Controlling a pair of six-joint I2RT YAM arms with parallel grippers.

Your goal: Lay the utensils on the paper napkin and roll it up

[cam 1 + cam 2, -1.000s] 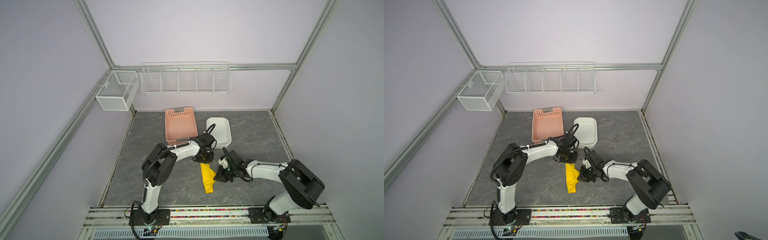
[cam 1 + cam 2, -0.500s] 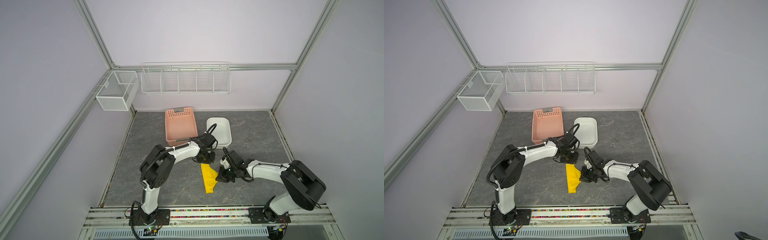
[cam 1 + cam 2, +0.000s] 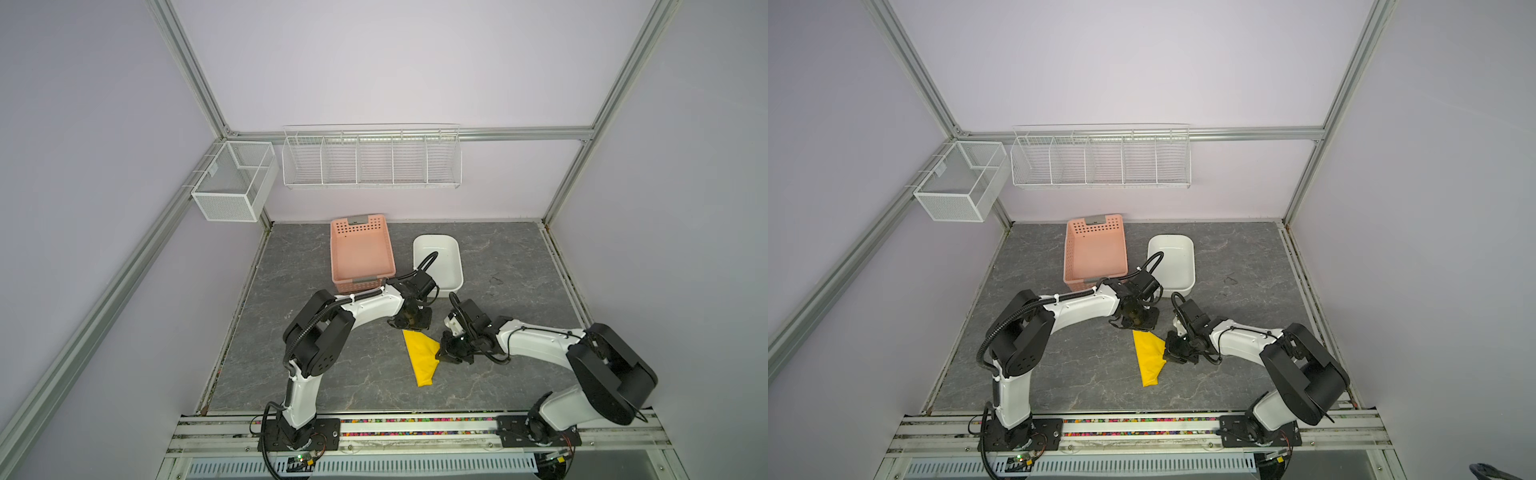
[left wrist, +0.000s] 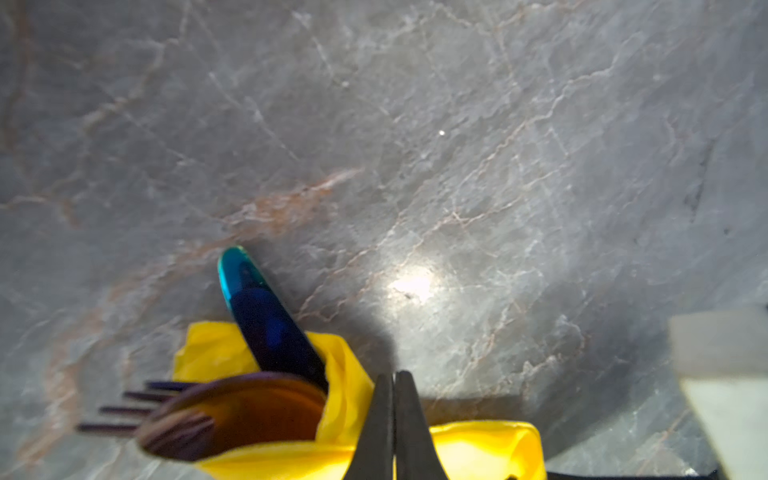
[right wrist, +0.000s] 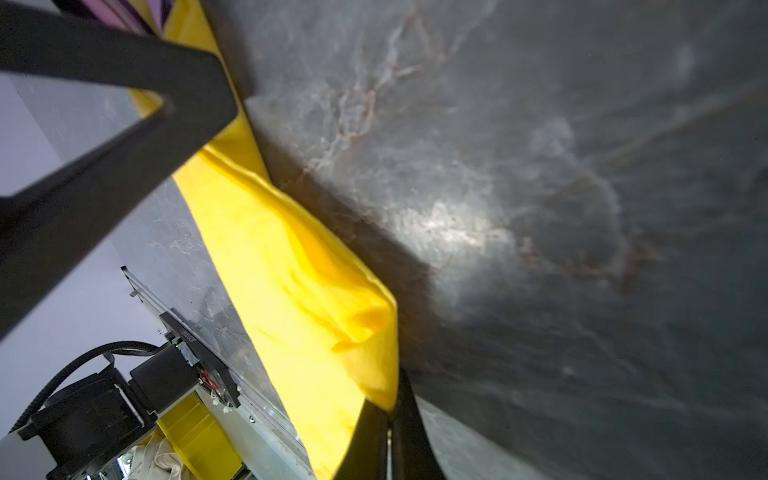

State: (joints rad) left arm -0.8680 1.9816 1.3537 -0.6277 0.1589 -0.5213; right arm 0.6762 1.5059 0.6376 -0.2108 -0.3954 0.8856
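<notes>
Reading the table (image 3: 332, 374) as a clock face in both top views, with twelve at the back wall, we found the pink basket (image 3: 358, 286) (image 3: 1094, 282) at eleven and the white tub (image 3: 437, 253) (image 3: 1171, 253) at one, side by side and just apart. The basket was an oblong of perforated plastic with grey clips at its ends, and inside it we saw only its own pink floor. The tub was smooth, glossy and round-cornered, showing only its white bottom. A white wire rack (image 3: 372, 158) of five bays hung on the back wall, and a white mesh box (image 3: 232, 185) hung at ten o'clock.

The paper napkin (image 3: 422, 357) (image 3: 1149, 357) (image 4: 345, 390) (image 5: 299, 282) lay near the centre, toward five o'clock, on the grey veined top. It was thin, creased, bright yellow paper wrapped into a long wedge, wide at its twelve o'clock end and narrowing to a tip at six. The utensils (image 4: 272, 340) sat inside it. Their heads stuck out of the wide end: a blue-teal knife blade (image 4: 249, 299), a shiny purple spoon bowl (image 4: 245, 419) with an orange gleam, and four thin dark fork tines (image 4: 120, 410).

Our left gripper (image 3: 410, 328) (image 3: 1136, 326) (image 4: 394, 399) stood over that wide end with its dark fingers pressed together. We could not tell whether any paper was nipped between them. Our right gripper (image 3: 441, 356) (image 3: 1168, 355) (image 5: 390, 415) was clenched on the napkin's three o'clock corner, where the yellow paper ran into the seam between its fingertips.
</notes>
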